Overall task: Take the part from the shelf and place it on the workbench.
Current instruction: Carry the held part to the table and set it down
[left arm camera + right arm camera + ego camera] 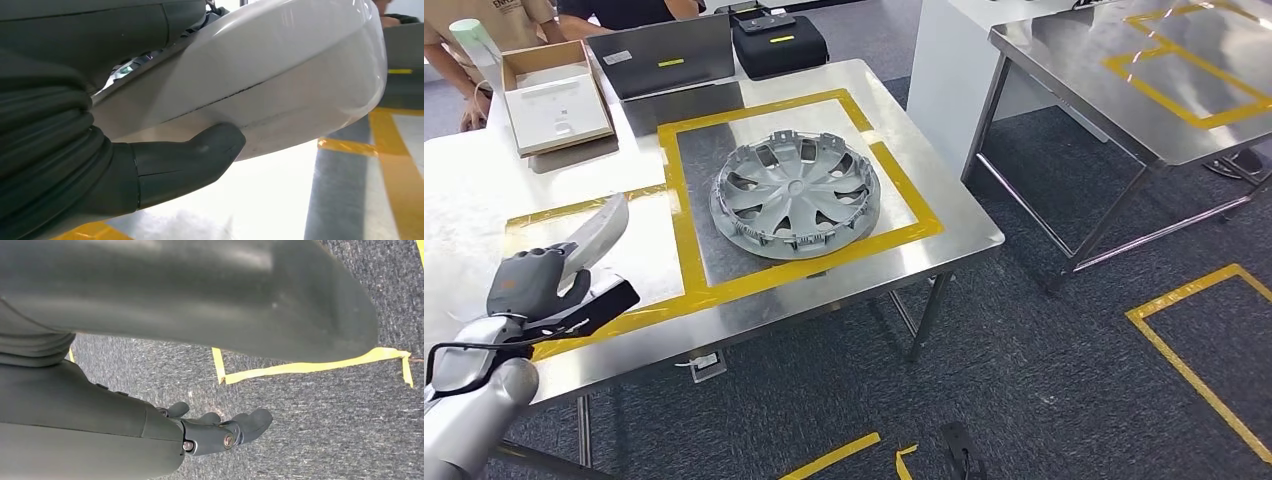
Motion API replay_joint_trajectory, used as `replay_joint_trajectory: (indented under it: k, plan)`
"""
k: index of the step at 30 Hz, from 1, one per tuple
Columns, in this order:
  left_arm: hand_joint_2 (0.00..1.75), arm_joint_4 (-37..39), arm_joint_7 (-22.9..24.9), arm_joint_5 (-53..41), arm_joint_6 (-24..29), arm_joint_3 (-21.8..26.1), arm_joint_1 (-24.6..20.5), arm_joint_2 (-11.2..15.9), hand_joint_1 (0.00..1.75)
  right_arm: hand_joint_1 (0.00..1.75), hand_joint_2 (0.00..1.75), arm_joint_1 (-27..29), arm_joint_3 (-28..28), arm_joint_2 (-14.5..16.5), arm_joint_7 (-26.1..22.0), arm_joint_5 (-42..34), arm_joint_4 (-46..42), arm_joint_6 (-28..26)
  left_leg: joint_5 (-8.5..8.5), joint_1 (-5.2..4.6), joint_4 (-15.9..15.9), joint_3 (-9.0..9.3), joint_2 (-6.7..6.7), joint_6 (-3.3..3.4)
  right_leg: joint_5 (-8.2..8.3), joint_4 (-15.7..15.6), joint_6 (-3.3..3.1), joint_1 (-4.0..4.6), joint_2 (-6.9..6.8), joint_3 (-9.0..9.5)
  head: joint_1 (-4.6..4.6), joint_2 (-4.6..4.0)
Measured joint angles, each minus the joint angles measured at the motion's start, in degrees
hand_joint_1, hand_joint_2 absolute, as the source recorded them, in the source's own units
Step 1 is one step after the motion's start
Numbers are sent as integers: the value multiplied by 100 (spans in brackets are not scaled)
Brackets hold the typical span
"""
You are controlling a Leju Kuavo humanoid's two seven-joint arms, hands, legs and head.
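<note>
My left hand grips a long, smooth silver-white part, holding it just above the steel workbench over the left yellow-taped square. Up close in the left wrist view, the thumb presses against the pale underside of the part, with dark fingers over its top. My right hand hangs over grey carpet, fingers apart and holding nothing.
A grey wheel cover lies inside the right taped square. At the bench's back stand an open cardboard box, a grey case and a black case. People stand behind. A second steel table is to the right.
</note>
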Motion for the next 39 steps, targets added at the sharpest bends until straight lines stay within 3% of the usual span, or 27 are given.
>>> replay_joint_trajectory:
  k: [4,8,12,16,22,27,32,35,37,39]
  plan:
    - [175,71,12,-83,-37,-148,7,-147,175,0,0,4,-2,-1,5,1,0,2,2,0,-5,2,1,-3,0,1,0,1,1,0,0,0]
    - [175,134,43,-137,-52,-227,12,-181,0,0,0,9,-11,-2,34,2,0,2,3,0,-9,4,1,-4,-1,1,-1,2,1,0,0,0]
    - [175,197,158,-154,-86,-243,13,-181,0,0,0,13,-42,-2,44,4,0,2,4,1,-13,7,-2,-6,-4,2,-6,3,0,1,0,1]
    - [0,241,305,-162,-297,-244,12,-179,0,0,0,18,-48,-2,19,15,0,10,5,1,-15,9,-2,-8,-5,2,-7,4,-4,1,0,1]
    - [0,288,543,-237,-597,-244,10,-168,0,0,0,22,-54,-1,-27,17,0,13,7,1,-15,10,-3,-10,-5,2,-7,4,-6,2,0,-1]
    - [0,287,556,-53,-322,-231,-106,-128,0,0,0,24,-86,0,-61,20,0,-11,9,2,-15,11,-3,-13,-5,3,-7,4,-7,2,0,-1]
    - [0,197,-12,573,275,62,-601,-59,0,0,0,31,-107,8,-30,25,0,-65,5,-7,-4,7,-6,-5,-2,1,0,-4,-8,3,-1,0]
    - [0,12,-592,1160,519,560,-1106,-19,0,0,0,35,-139,40,3,20,0,-103,6,-18,1,1,-15,51,15,-16,56,-19,-13,12,-1,-1]
    - [0,-186,-904,1476,551,941,-1480,-9,0,0,0,33,-156,49,-5,22,0,-112,52,22,-81,30,-2,81,-81,86,83,-9,-15,-23,10,-1]
    - [0,-396,-1095,1662,544,1277,-1779,3,0,0,0,30,-172,55,-21,36,0,-111,88,54,-144,45,26,102,-415,568,111,-23,-18,-231,36,0]
